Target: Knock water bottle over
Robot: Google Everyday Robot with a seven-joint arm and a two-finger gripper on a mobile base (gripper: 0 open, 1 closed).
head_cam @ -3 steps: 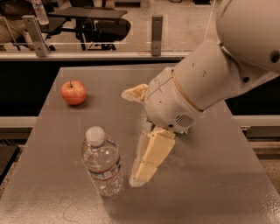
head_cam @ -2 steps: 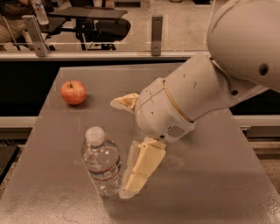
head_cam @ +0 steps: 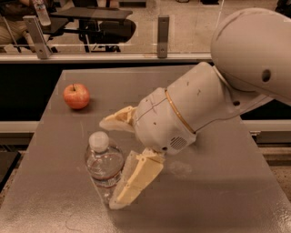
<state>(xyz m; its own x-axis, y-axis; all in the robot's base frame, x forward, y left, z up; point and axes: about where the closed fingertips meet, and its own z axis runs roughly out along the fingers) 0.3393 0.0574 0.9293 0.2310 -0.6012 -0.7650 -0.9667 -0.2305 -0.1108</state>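
The water bottle (head_cam: pixel 101 164) is a clear ribbed bottle with a white cap. It stands upright near the front left of the grey table (head_cam: pixel 218 195). My gripper (head_cam: pixel 109 164) is open, its two cream fingers spread around the bottle. The near finger (head_cam: pixel 136 179) lies against the bottle's right side, its tip well above the table. The far finger (head_cam: pixel 119 120) reaches past just behind the cap. The big white arm comes in from the upper right.
A red apple (head_cam: pixel 76 96) sits at the back left of the table. A glass barrier with metal posts (head_cam: pixel 163 36) runs along the far edge, with chairs and a tiny distant bottle (head_cam: pixel 42 12) beyond. The table edges are close on the left and front.
My gripper has moved left and slightly forward, closing the gap to the bottle until the near finger rests against it. The bottle still stands upright in the same spot.
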